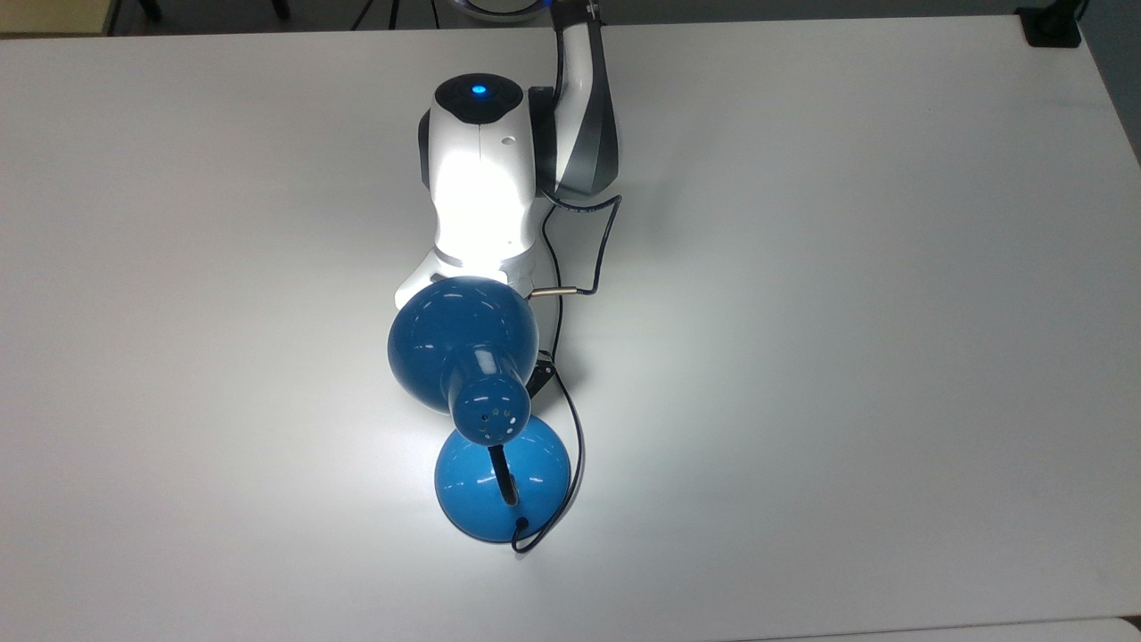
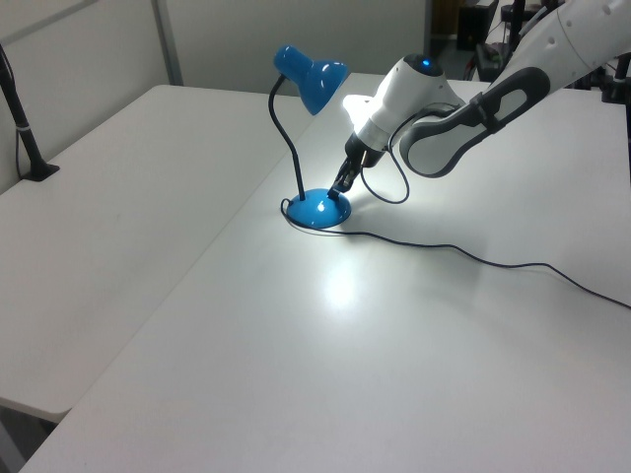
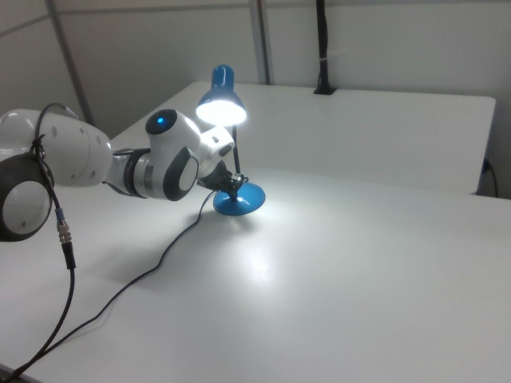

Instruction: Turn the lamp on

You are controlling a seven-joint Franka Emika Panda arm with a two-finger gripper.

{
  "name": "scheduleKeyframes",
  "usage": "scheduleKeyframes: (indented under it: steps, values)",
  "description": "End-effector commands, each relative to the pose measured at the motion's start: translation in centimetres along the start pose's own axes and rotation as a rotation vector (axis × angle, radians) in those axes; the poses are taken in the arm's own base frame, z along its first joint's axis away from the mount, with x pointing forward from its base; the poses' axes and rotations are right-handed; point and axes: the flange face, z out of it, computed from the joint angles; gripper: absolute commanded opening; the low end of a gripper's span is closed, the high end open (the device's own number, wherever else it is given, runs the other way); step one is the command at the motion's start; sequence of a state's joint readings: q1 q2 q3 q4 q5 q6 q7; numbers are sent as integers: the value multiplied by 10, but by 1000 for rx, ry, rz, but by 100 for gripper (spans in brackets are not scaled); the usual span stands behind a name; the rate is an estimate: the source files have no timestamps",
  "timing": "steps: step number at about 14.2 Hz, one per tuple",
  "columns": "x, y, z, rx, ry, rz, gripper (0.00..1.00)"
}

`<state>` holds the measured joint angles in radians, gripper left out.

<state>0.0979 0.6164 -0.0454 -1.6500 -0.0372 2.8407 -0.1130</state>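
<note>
The blue lamp [image 1: 463, 343] stands on the white table [image 1: 847, 312] and is lit, throwing a bright patch on the table and on my arm. Its bell shade [image 2: 314, 79] hangs on a black curved neck above the round base [image 2: 317, 209]. In the right view the shade [image 3: 221, 104] glows white underneath. My gripper [image 2: 338, 187] points down at the base's edge, its dark fingertips together and touching the base. In the top view the shade hides most of the gripper [image 1: 537, 374].
The lamp's thin black cord [image 2: 463, 254] trails across the table towards the left view's right. A black clamped post [image 2: 25, 128] stands at the left view's far left edge. A black block [image 1: 1052, 27] sits at the table's corner in the top view's upper right.
</note>
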Motion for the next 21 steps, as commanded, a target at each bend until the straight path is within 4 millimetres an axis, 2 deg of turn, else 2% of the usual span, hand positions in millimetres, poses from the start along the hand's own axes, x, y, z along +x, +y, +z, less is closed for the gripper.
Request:
scheduleKeyframes:
  steps: [1, 3, 7, 9, 13, 14, 16, 18, 19, 20, 21]
  values:
    - [-4, -9, 21, -7, -10, -2, 0]
    - [-2, -8, 17, -8, -4, -2, 0]
    - [9, 4, -24, -14, 21, 14, 0]
    - [1, 4, -42, -8, 3, 17, 0]
    - [-3, 3, -74, 13, -155, 20, 0]
    - [-3, 3, -85, 20, -205, 24, 3]
    - [-3, 5, -113, 33, -298, 35, 22]
    - [-2, 8, -146, 42, -365, 38, 46]
    - [-2, 11, -164, 45, -394, 41, 60]
    - [-3, 11, -180, 48, -420, 46, 87]
    - [-3, 12, -199, 51, -440, 47, 100]
